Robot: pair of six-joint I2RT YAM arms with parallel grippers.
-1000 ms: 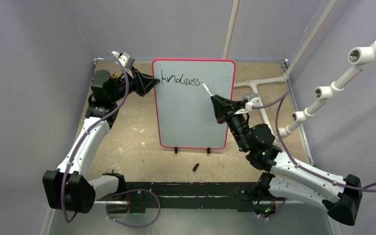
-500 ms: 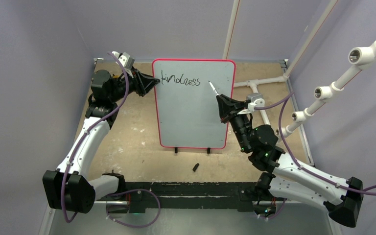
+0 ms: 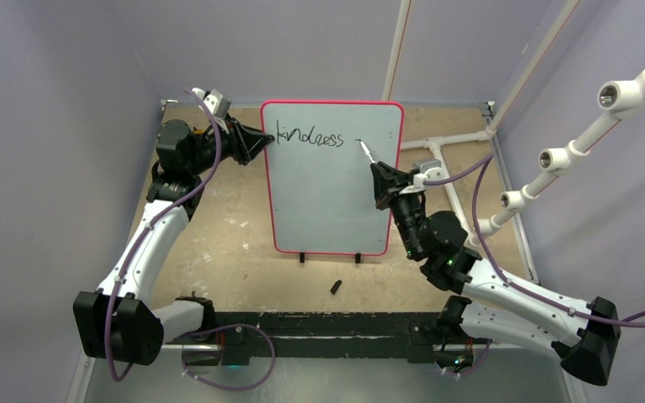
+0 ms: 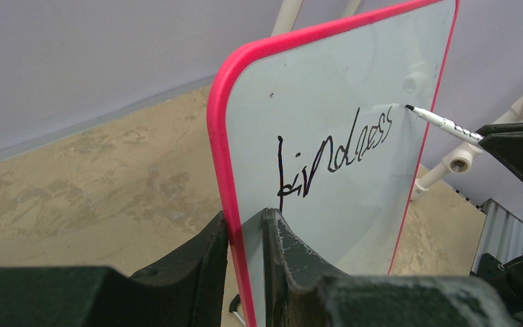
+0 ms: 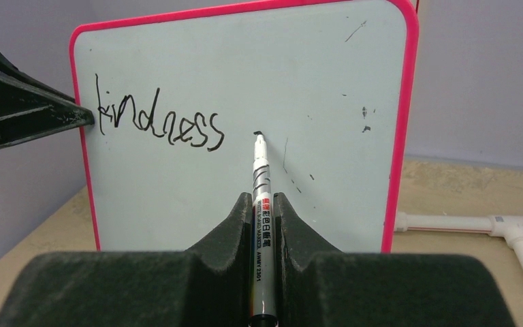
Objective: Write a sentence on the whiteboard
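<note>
The whiteboard (image 3: 327, 193) stands upright with a red-pink rim; it also shows in the left wrist view (image 4: 354, 197) and the right wrist view (image 5: 177, 184). The sentence (image 3: 309, 138) reads only "kindness" in black script (image 5: 156, 121), plus a short fresh stroke (image 5: 257, 132) to its right. My left gripper (image 3: 262, 139) is shut on the board's left rim (image 4: 221, 157). My right gripper (image 3: 378, 175) is shut on a white marker (image 5: 261, 204), whose tip (image 5: 259, 138) touches the board just right of the word.
A small black marker cap (image 3: 336, 286) lies on the tan table in front of the board's black feet (image 3: 301, 258). White pipe framing (image 3: 462, 138) runs behind and to the right of the board.
My right gripper moved the marker rightward from the end of "kindness", and a short new stroke now shows right of the word. The left arm has not moved.
</note>
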